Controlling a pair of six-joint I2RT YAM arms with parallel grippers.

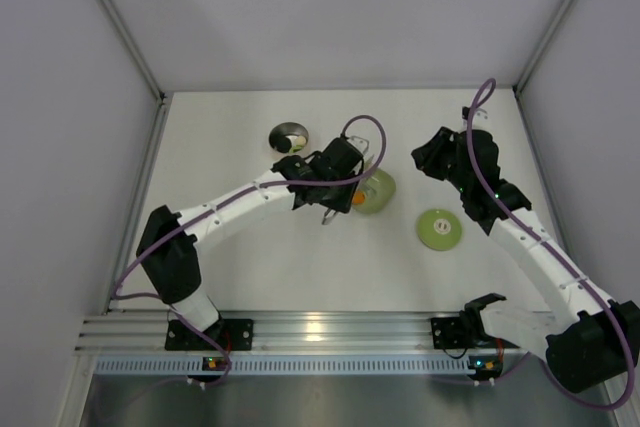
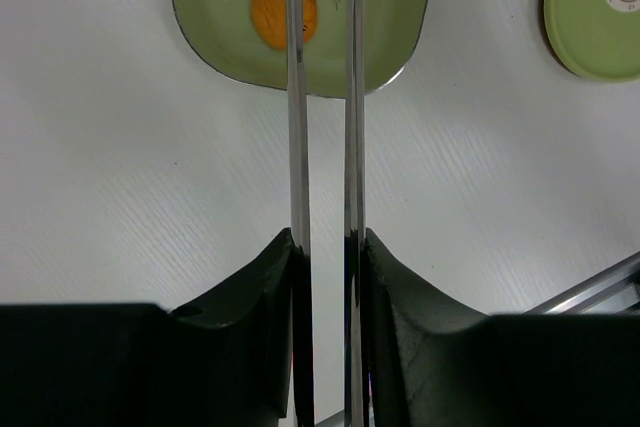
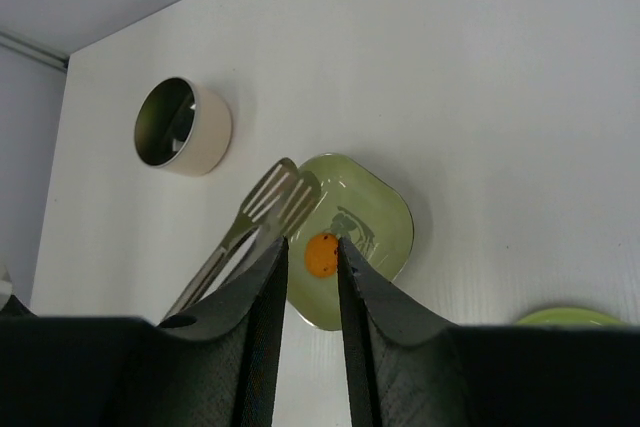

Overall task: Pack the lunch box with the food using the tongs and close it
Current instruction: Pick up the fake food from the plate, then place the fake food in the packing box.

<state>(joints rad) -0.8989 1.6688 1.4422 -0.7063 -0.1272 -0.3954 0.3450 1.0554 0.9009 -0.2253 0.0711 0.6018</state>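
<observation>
My left gripper [image 2: 328,237] is shut on the tongs [image 2: 296,147], its fingers pressing the two silver arms close together. The arms run out over a green rounded-square dish [image 2: 215,7], and one of them crosses an orange piece of food [image 2: 275,12] lying in it. The tongs' slotted tips [image 3: 275,197] hang at the dish's left edge. The lunch box [image 1: 288,136] stands uncovered behind the left gripper, with small pale and dark bits inside. Its light-green lid [image 1: 439,228] lies flat to the right of the dish. My right gripper [image 3: 311,244] hovers high over the dish, nearly closed and holding nothing.
White walls with metal corner posts close in the table on three sides. Purple cables loop over both arms near the dish. An aluminium rail [image 1: 320,332] with the arm bases runs along the near edge.
</observation>
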